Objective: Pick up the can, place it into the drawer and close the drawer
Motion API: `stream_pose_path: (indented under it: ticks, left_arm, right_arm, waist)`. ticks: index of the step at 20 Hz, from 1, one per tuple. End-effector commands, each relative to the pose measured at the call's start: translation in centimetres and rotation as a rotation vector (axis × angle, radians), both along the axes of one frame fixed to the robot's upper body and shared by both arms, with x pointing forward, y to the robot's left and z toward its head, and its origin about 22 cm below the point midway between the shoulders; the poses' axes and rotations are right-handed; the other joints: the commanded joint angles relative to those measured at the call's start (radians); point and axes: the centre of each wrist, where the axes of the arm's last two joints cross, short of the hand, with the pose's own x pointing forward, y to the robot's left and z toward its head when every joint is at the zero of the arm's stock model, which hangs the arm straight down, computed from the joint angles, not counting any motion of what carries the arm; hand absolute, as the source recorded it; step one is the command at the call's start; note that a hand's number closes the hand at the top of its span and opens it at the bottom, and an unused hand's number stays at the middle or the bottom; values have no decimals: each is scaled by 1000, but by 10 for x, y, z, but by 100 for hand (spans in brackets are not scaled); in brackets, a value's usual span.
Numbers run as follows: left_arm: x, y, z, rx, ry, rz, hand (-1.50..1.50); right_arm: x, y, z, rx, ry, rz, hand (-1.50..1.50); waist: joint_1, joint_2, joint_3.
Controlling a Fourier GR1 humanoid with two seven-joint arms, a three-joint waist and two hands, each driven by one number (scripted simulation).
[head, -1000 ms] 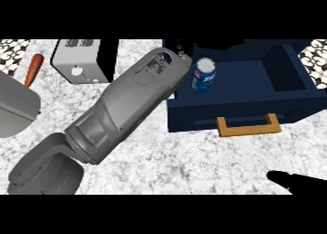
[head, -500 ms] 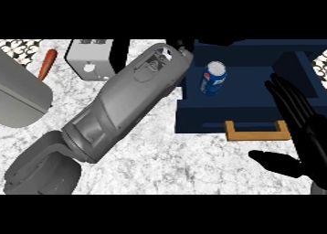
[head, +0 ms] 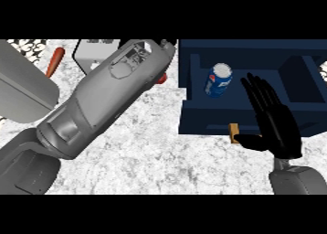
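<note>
The blue and white can (head: 218,80) stands upright inside the open dark blue drawer (head: 297,89), near its left wall. My right hand (head: 272,119) is open with straight fingers pointing up, in front of the drawer's front panel and to the right of the can. It covers most of the wooden handle (head: 234,133), of which only the left end shows. My left forearm (head: 105,98) stretches from the lower left to the top middle. Only a black bit of the left hand (head: 168,43) shows at the top edge, apart from the can.
A white toaster (head: 93,49) stands at the back left with an orange-red sausage-like thing (head: 54,62) beside it. A large grey object (head: 18,89) fills the left edge. A small red thing (head: 163,78) peeks out beside the left forearm. Speckled counter (head: 166,155) lies in front.
My right hand has come up from the lower right edge to the drawer's front and now covers the handle. The can stays upright in the drawer.
</note>
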Motion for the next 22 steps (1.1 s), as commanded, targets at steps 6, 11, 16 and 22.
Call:
stream_pose_path:
  ticks: [6,11,16,22]
  left_arm:
    - [-8,36,10,-7,23,6,-150]
    - [-12,62,22,12,17,9,-150]
    - [-17,83,17,19,33,1,-150]
    - [-27,89,11,11,57,9,-150]
  right_arm:
    - [41,-5,-51,-45,13,-53,-150]
    - [65,-13,-53,-109,10,-95,-150]
    - [83,5,-62,-123,-39,-126,-150]
    - [108,0,-59,-122,-125,-156,-150]
  waist:
    - [16,0,1]
    - [33,0,1]
    - [42,6,1]
    - [39,12,2]
